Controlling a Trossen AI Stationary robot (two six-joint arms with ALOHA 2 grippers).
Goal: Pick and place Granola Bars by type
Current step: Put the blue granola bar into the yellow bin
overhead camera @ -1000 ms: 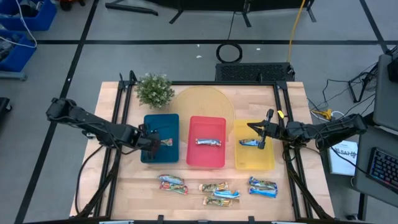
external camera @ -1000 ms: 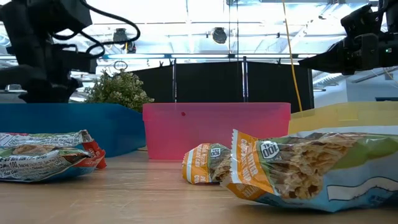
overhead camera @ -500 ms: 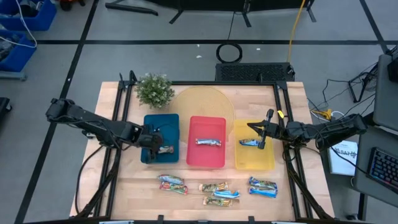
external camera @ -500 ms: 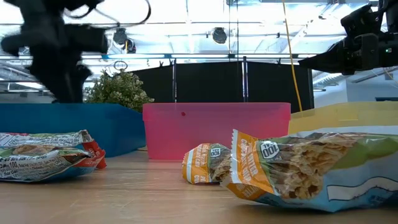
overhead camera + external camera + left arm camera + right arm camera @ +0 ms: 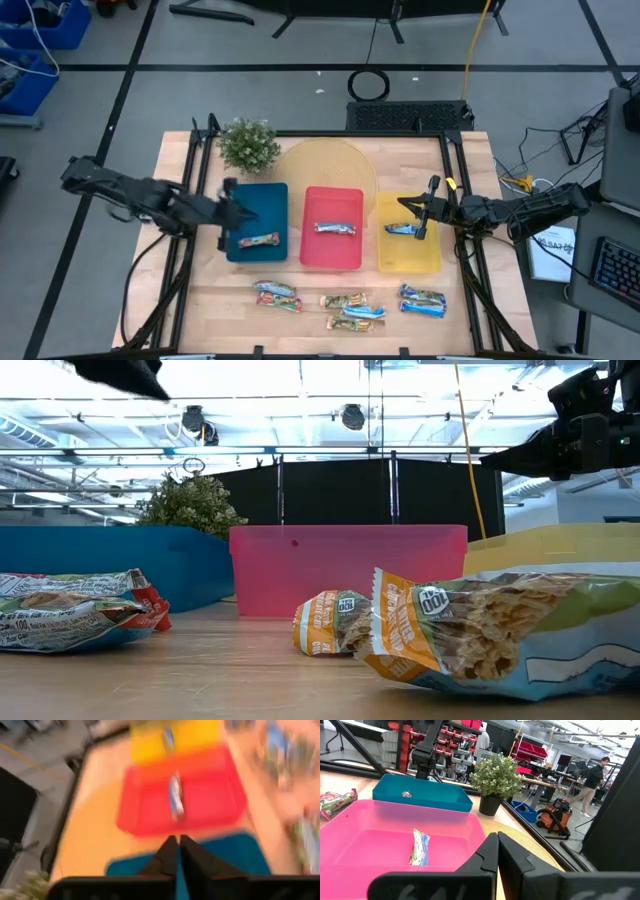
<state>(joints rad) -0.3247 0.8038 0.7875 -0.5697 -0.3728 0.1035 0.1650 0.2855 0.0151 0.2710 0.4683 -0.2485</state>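
Left gripper (image 5: 228,200) hovered at the blue tray's (image 5: 262,198) left edge, fingers closed and empty; remaining bars (image 5: 277,296) lay lengthwise along the table's near edge, nearer it. Right gripper (image 5: 428,208) closed, over the yellow tray (image 5: 410,258).

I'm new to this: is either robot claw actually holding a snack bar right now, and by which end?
No. The left gripper is shut and empty; a bar lies loose in the blue tray. The right gripper is shut and empty too.

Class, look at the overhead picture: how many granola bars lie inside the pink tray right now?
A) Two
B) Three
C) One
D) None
C: a single silvery-white granola bar lies in the pink tray, while the blue tray and the yellow tray each hold their own one bar.
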